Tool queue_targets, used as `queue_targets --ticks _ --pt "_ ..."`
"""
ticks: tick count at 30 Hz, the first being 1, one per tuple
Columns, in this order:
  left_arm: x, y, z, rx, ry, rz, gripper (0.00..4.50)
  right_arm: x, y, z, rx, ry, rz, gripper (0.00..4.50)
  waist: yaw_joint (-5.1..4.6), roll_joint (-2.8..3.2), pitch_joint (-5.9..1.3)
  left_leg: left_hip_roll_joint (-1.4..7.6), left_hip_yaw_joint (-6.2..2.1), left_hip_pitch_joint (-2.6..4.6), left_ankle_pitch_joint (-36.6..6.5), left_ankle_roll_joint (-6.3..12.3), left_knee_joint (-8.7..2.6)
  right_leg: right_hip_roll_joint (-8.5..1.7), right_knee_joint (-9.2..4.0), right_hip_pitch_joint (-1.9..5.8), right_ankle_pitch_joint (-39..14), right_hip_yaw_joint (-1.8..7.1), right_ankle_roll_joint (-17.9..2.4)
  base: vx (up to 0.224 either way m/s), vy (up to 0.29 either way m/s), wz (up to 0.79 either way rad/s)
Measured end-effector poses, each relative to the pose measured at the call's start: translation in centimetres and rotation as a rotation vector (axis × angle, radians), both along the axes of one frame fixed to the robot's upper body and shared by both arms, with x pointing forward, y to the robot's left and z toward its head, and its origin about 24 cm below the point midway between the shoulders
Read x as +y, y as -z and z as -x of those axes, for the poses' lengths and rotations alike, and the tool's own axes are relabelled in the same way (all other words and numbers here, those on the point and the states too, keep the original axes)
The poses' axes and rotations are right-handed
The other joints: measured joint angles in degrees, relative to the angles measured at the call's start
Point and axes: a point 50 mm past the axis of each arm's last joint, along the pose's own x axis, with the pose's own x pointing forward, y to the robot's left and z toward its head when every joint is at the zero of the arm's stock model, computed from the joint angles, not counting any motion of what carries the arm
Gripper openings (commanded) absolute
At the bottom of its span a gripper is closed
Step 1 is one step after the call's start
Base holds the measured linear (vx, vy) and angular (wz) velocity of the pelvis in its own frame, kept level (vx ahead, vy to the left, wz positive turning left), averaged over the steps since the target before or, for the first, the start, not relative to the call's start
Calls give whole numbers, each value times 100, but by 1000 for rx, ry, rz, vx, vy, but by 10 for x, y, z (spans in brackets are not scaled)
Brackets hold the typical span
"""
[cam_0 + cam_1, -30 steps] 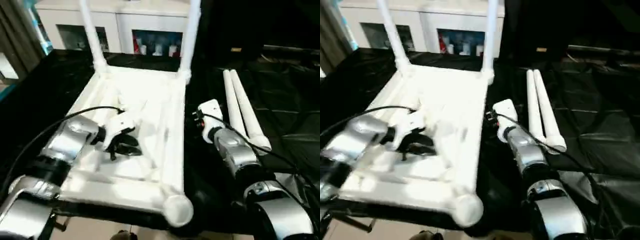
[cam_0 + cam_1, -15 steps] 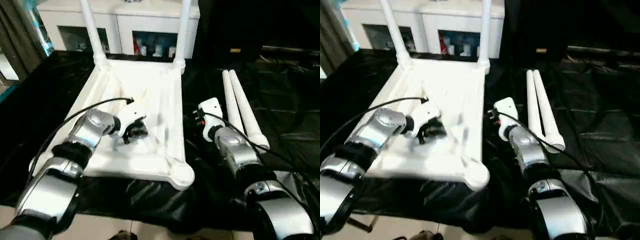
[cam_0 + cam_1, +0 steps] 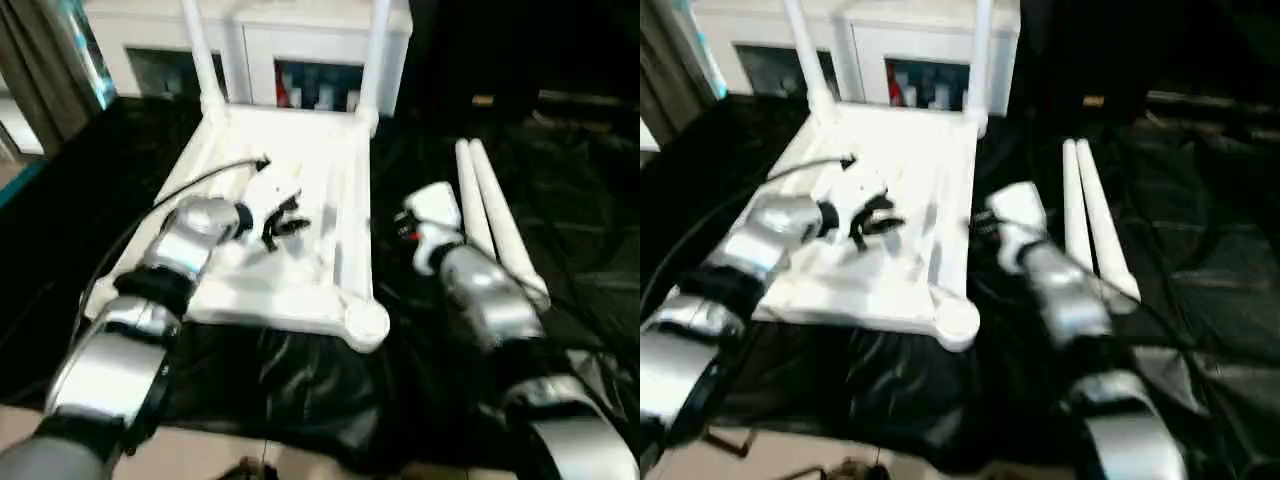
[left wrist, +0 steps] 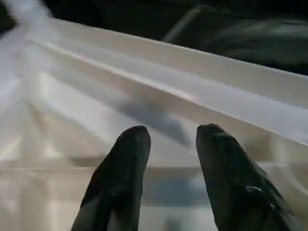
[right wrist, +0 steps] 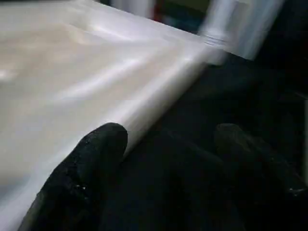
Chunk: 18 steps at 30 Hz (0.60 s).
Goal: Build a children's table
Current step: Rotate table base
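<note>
The children's table's white tabletop (image 3: 330,180) lies upside down on black cloth, ribbed underside up. Two white legs (image 3: 378,50) stand upright in its far corner sockets. Its near right socket (image 3: 366,323) has no leg in it. Two loose legs (image 3: 492,215) lie side by side on the cloth to the right. My left gripper (image 3: 285,225) hovers over the middle of the underside, open, with nothing between its fingers (image 4: 122,163). My right gripper (image 5: 168,149) is beside the tabletop's right rim (image 5: 144,108), low over the cloth, open and holding nothing.
A white cabinet with glass doors (image 3: 300,70) stands behind the tabletop. Black cloth (image 3: 300,400) covers the work surface up to its front edge, with pale floor below. A black cable (image 3: 190,185) runs from my left wrist across the tabletop's left side.
My left arm has stretched forward, carrying its gripper farther along the underside toward the upright legs. The tabletop's near edge now sits farther from me. The view has shifted too.
</note>
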Motion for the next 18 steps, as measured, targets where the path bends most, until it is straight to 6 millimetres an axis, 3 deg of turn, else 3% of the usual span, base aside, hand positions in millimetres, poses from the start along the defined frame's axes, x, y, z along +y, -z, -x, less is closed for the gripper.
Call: queue_targets --ticks 3,8,15,18 --pt "3 -1 9 2 7 65 195 -12 -2 4 52 60 12 346 -6 2 1 1 -2 4 1 -5 -1 1 5 1 0 1 1 0 0 0" --pt "-4 -28 27 -78 18 257 204 -30 -14 9 127 182 -27 400 -26 3 2 -2 -1 14 3 -9 -1 0 9 8 0 6 1 0 0 0" --pt "-18 -28 44 -37 33 343 204 -58 -30 2 214 375 -21 446 -100 5 3 -4 -1 15 7 -16 -2 1 12 3 2 9 7 0 0 0" --pt "-26 -34 51 -19 83 356 204 -64 -34 -2 270 419 -20 446 -119 6 3 -4 -2 17 9 -20 -6 2 14 2 -1 9 14 0 0 0"
